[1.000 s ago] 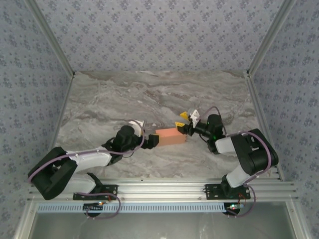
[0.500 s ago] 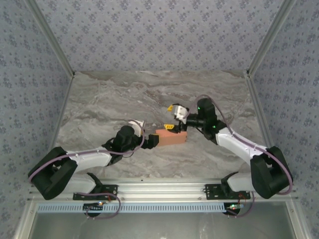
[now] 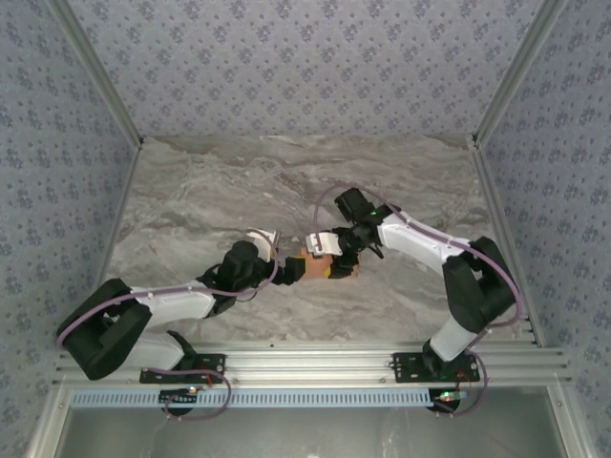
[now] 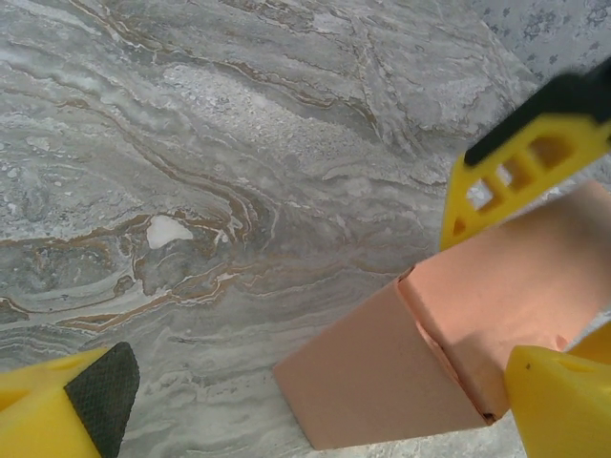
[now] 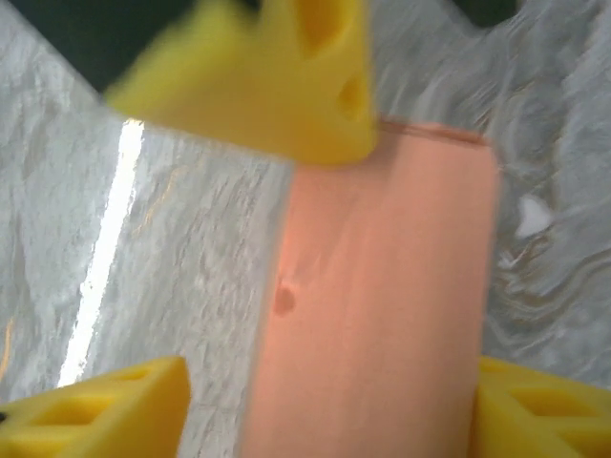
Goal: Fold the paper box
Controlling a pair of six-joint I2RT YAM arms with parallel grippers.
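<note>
While the paper box (image 4: 382, 372) was seen lying flat on the marbled bench (image 3: 191, 210) between both arms, the left gripper's (image 3: 294, 269) fingers were spread wide around its left end, and the right gripper's (image 3: 332, 258) fingers were set apart astride it, unclamped.

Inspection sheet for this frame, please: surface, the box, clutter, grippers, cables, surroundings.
Surface: grey marbled table; one small white spot, mark or scrap, cannot tell.
Job's things: orange paper box, already a closed block, lying on the table between the arms.
Clutter: nothing seen.
Grippers: left gripper open at the box's end nearer the left arm; right gripper open, fingers straddling the box from above.
Cables: purple cables run along both arms, clear of the box.
Surroundings: patterned walls on three sides; metal rail at the near edge.
</note>
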